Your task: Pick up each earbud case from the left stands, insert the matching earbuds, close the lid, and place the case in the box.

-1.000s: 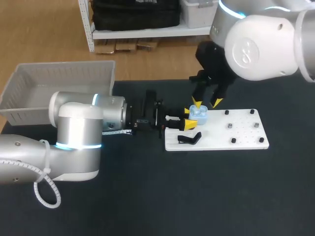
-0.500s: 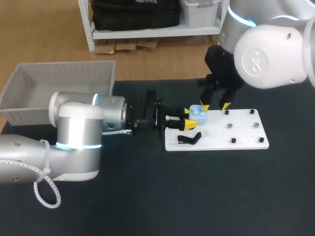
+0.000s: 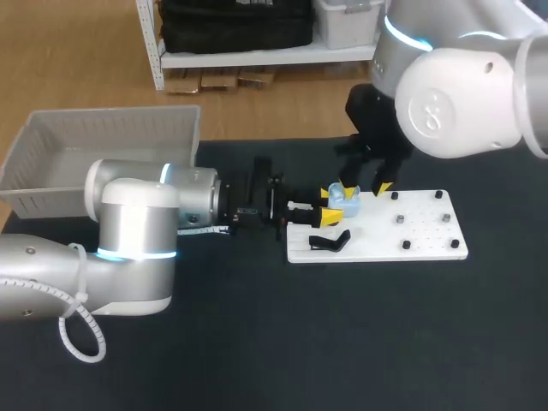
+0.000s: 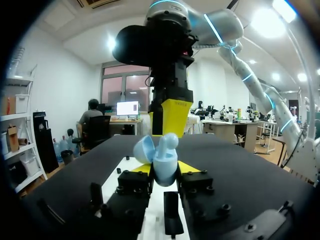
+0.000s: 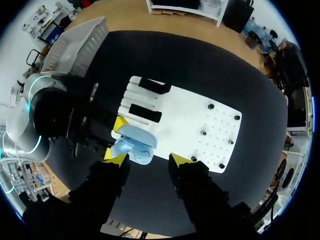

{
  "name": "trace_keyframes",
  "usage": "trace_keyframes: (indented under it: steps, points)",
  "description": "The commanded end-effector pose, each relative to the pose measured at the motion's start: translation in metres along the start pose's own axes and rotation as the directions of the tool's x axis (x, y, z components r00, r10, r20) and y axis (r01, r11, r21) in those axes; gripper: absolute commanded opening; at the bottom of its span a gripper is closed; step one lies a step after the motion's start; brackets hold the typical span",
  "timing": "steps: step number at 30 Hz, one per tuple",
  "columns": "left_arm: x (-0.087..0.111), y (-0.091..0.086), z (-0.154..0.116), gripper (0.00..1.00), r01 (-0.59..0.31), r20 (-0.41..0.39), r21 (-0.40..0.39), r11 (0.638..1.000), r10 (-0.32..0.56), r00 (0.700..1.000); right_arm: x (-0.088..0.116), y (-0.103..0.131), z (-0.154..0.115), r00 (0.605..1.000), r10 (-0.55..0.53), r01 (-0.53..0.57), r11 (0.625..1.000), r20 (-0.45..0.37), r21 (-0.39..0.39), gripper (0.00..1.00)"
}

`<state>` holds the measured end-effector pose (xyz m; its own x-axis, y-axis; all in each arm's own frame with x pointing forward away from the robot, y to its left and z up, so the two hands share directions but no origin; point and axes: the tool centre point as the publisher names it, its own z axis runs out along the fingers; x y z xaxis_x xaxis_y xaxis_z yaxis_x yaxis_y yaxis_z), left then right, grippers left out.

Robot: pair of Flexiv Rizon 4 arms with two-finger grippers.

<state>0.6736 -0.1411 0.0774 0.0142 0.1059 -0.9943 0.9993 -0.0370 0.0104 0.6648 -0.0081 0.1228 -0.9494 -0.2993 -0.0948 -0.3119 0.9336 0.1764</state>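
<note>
A light blue earbud case (image 3: 345, 199) with its lid open is held over the left edge of the white board (image 3: 402, 235). My left gripper (image 3: 330, 205) is shut on it from two sides. In the left wrist view the case (image 4: 162, 155) stands upright between my left gripper's (image 4: 164, 169) yellow tips. My right gripper (image 3: 365, 185) hangs open just above and behind the case, touching nothing. In the right wrist view the case (image 5: 135, 145) lies just ahead of my right gripper (image 5: 150, 159), slightly off towards one of its tips. Earbuds are visible in the case.
A grey box (image 3: 103, 145) stands at the back left of the table. The white board carries black stands (image 3: 330, 241) on its left part and several small dark pegs (image 3: 401, 219) on its right part. Dark tabletop surrounds the board.
My right gripper swung right, then came back left, ending just above and behind the case. My left arm and the case have stayed still.
</note>
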Motion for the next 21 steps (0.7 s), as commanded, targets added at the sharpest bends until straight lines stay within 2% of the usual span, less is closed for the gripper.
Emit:
trace_keyframes:
  steps: [1,7,8,10,21]
  points:
    - [0.000,0.001,0.001,0.00,0.000,0.001,0.002,1.000,0.000,1.000,-0.001,0.002,0.001,1.000,-0.002,0.002,1.000,-0.003,-0.001,0.53]
    - [0.000,0.001,0.001,0.00,0.000,0.001,0.002,1.000,0.000,1.000,-0.001,0.003,0.004,1.000,-0.002,0.002,1.000,-0.011,-0.001,0.58]
    - [0.000,0.001,0.001,0.00,0.000,0.001,0.002,1.000,0.000,1.000,-0.001,0.003,0.004,1.000,-0.002,0.002,1.000,-0.012,0.000,0.69]
    - [0.000,0.001,0.001,0.00,0.000,0.001,0.002,1.000,0.000,1.000,-0.001,0.001,0.004,1.000,0.003,-0.003,1.000,-0.013,0.002,0.76]
    - [0.000,0.001,0.001,0.00,0.000,0.001,0.002,1.000,0.000,1.000,-0.002,-0.005,-0.006,1.000,0.018,-0.018,1.000,0.015,0.004,0.77]
